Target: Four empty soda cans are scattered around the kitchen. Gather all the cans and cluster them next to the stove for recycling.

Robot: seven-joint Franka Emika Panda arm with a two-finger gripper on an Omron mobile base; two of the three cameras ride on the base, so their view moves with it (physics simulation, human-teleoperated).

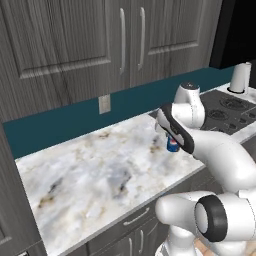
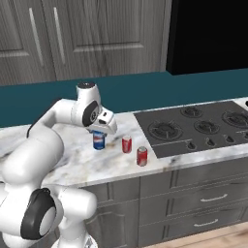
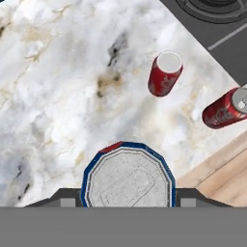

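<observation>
Two red cylindrical soda cans (image 2: 127, 144) (image 2: 142, 156) stand beside the dark grey gas stove (image 2: 193, 127). The gripper (image 2: 99, 134) pinches a blue soda can (image 2: 99, 141) above the marble table (image 2: 72, 160); the fourth appears outstanding.

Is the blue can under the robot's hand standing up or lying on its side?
Upright. The blue can is held upright above the marble counter, and the hand view looks straight down on its round silver top.

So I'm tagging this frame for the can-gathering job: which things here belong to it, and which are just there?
Part of the job:
- blue can, above the counter, gripper shut on it
- two red cans standing beside the stove
- stove

Just there:
- marble counter
- white cylinder behind the stove
- wall outlet
- upper cabinets
- drawers
</observation>
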